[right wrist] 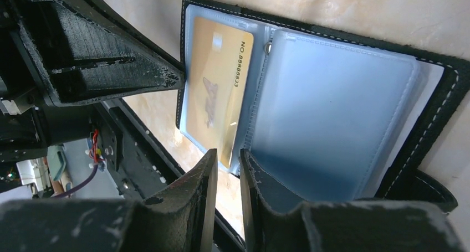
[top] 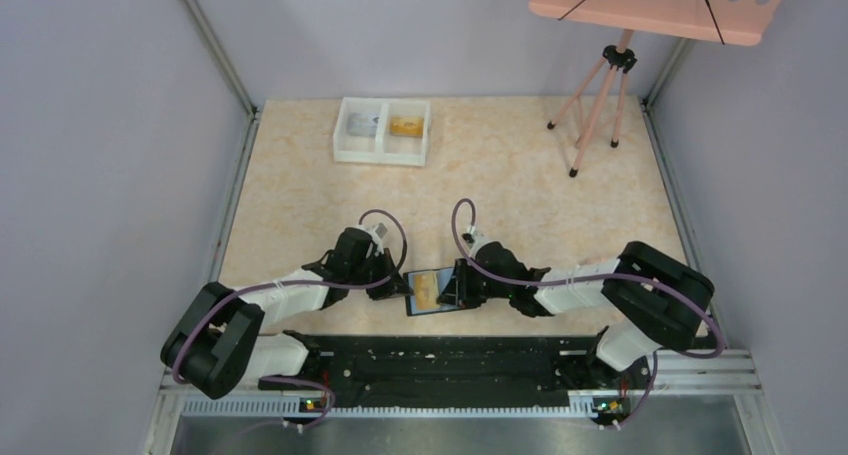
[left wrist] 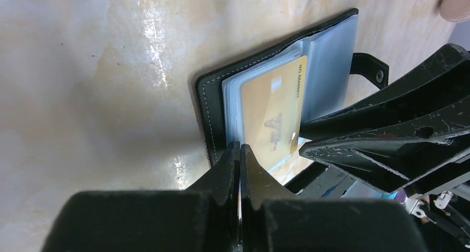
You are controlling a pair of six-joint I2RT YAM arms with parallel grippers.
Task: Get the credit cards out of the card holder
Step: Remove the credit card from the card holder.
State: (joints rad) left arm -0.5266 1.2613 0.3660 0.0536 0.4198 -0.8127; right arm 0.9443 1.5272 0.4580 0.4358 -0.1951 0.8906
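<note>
Card holder (right wrist: 332, 113) (lying open) pinched by left gripper (left wrist: 239, 148).

Beige marbled tabletop (top: 540, 195). White two-compartment tray (top: 381, 160) at the far edge, left of centre; contents too small to identify. Pink tripod (top: 598, 95) stands at the far right corner, carrying a pink perforated board (top: 650, 0).

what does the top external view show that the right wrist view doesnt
Only top external: the white tray and the pink stand at the far end. Only right wrist: the number printed on the credit card, the clear sleeves and the white stitching. Both: the open card holder with the gold card in it, and the left gripper and the right gripper at its edges.
</note>
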